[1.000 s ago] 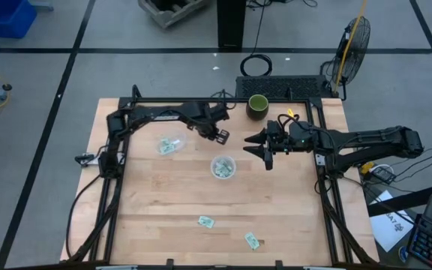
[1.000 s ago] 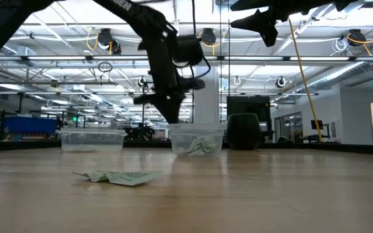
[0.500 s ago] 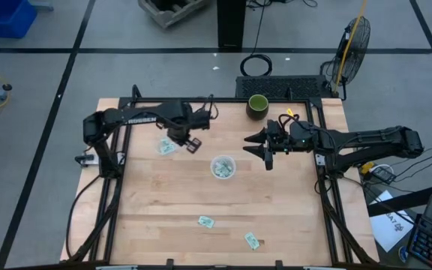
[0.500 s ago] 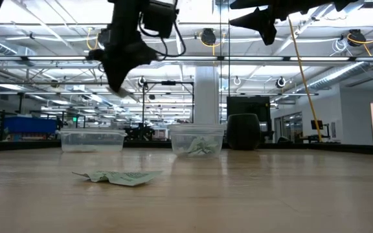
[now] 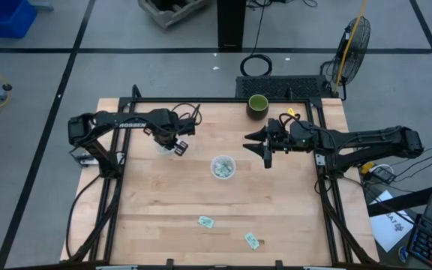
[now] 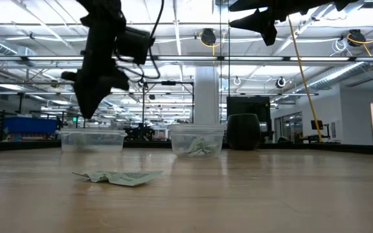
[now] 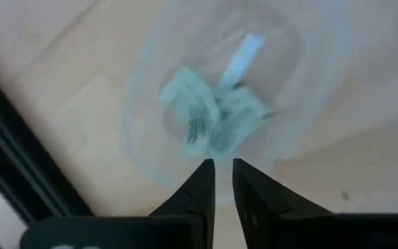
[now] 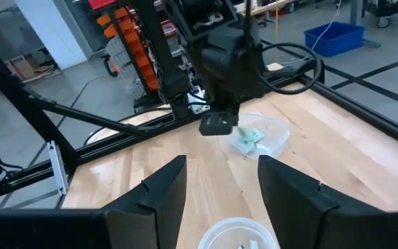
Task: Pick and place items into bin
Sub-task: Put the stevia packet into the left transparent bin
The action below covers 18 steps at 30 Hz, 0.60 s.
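Observation:
Two clear cups stand on the wooden table, each with light green packets in it: the left cup (image 5: 163,145) (image 6: 92,139) and the middle cup (image 5: 223,166) (image 6: 198,141). My left gripper (image 5: 177,145) (image 7: 221,166) hangs above the left cup and points down. A narrow gap shows between its fingers, with nothing in it. Below it, several packets (image 7: 209,117) lie in the cup. Two loose packets (image 5: 205,221) (image 5: 252,241) lie flat near the table's near edge. My right gripper (image 5: 265,148) (image 8: 220,173) waits open, high above the table right of the middle cup.
A dark green cup (image 5: 258,103) stands at the table's far edge. A black frame (image 5: 118,180) runs along the table's left and right sides. Bare wood lies between the middle cup and the loose packets.
My left gripper has swung from beside the middle cup toward the table's left edge and now hangs over the left cup, tipped to point more steeply down. My right gripper has kept still.

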Motion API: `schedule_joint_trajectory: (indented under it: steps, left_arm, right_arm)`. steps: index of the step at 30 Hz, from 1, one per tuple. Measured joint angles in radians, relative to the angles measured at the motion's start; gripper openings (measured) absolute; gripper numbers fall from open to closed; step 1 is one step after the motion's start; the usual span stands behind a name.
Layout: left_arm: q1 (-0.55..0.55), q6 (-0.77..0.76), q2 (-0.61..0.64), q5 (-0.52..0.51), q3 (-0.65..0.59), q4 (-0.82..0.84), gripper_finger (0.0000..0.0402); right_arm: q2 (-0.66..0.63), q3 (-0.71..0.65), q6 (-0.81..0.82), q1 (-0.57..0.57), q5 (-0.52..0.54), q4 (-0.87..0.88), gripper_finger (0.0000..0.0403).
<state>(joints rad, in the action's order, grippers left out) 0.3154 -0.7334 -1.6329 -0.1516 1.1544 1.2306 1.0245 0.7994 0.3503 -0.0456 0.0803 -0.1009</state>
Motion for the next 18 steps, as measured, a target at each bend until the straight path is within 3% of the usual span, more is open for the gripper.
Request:
schedule_joint_trajectory:
  steps: [6, 11, 18]
  left_arm:
    - [0.024, -0.036, 0.000, 0.009, -0.038, -0.034, 0.0084]
    - [0.000, -0.033, 0.025, 0.079, 0.008, -0.049, 0.0110]
    - [-0.088, -0.036, 0.112, 0.162, 0.036, -0.296, 0.0120]
  right_arm:
    - [0.000, 0.000, -0.003, 0.002, -0.007, 0.018, 0.0171]
    - [0.009, 0.000, -0.003, 0.046, -0.095, 0.147, 0.0171]
    - [0.086, -0.023, -0.017, 0.186, -0.264, 0.186, 0.0171]
